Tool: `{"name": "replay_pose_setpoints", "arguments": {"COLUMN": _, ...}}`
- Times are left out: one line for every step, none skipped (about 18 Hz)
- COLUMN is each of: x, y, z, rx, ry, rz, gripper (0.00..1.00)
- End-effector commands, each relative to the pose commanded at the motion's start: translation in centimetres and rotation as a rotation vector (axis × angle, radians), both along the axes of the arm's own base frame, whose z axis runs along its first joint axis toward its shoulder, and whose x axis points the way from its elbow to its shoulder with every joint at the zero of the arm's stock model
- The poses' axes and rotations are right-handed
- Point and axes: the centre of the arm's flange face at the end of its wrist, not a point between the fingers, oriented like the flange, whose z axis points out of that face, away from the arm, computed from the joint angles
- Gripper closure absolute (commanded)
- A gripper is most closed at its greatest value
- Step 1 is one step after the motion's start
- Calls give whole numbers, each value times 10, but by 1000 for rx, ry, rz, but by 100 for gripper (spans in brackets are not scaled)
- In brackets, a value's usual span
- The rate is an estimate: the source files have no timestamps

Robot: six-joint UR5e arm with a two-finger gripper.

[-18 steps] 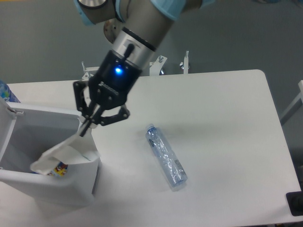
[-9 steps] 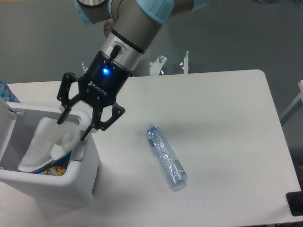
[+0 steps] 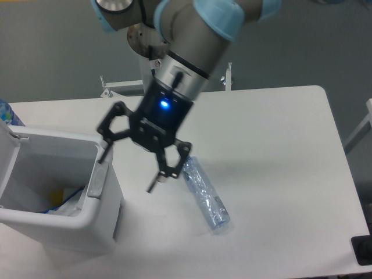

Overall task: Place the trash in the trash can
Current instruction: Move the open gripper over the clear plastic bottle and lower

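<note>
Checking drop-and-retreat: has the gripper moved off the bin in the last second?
Yes. The gripper, open and empty, has swung right from over the trash can toward the bottle on the table.

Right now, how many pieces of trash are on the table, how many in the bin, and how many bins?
Bottle on the table: 1
Scraps in the bin: at least 2
Bin: 1
Total: at least 4

- One fixed camera looks down from high above the table's (image 3: 279,145) near edge, tilted toward the far side.
- It sits close: the trash can (image 3: 87,218) is cropped at the left, and the arm (image 3: 192,35) leaves through the top.
</note>
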Motion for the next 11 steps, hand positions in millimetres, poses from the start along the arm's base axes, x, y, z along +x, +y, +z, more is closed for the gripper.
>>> {"name": "replay_pose_setpoints", "arguments": {"x": -13, "y": -6, "z": -12, "rx": -26, "ry": -21, "rz": 33, "gripper": 0}}
{"name": "replay_pose_setpoints", "arguments": {"x": -25, "y": -11, "z": -26, "rx": -57, "ry": -49, "rz": 64, "gripper": 0}}
{"name": "replay_pose_setpoints", "arguments": {"x": -37, "y": -14, "z": -40, "rx": -81, "ry": -72, "rz": 86, "gripper": 0}}
{"name": "replay_pose_setpoints", "arguments": {"x": -46, "y": -14, "z": -55, "rx": -110, "ry": -95, "rz": 109, "gripper": 0}}
{"name": "replay_pose_setpoints", "arguments": {"x": -57, "y": -15, "z": -66, "rx": -139, "ry": -112, "rz": 142, "gripper": 0}}
{"name": "replay_pose_setpoints", "arguments": {"x": -65, "y": -15, "z": -72, "rx": -163, "ry": -121, "rz": 173, "gripper": 0}}
{"name": "replay_pose_setpoints", "arguments": {"x": -70, "y": -13, "z": -75, "rx": -177, "ry": -135, "rz": 199, "gripper": 0}}
{"name": "replay_pose_setpoints", "arguments": {"x": -75, "y": -10, "z": -77, "rx": -187, "ry": -157, "rz": 224, "gripper": 0}}
{"name": "replay_pose_setpoints", "arguments": {"x": -81, "y": -7, "z": -79, "rx": -199, "ry": -181, "rz": 244, "gripper": 0}}
{"name": "replay_pose_setpoints", "arguments": {"x": -86, "y": -4, "z": -83, "rx": -218, "ry": -206, "rz": 260, "gripper": 0}}
{"name": "replay_pose_setpoints", "arguments": {"x": -90, "y": -2, "z": -87, "rx": -245, "ry": -231, "rz": 273, "gripper": 0}}
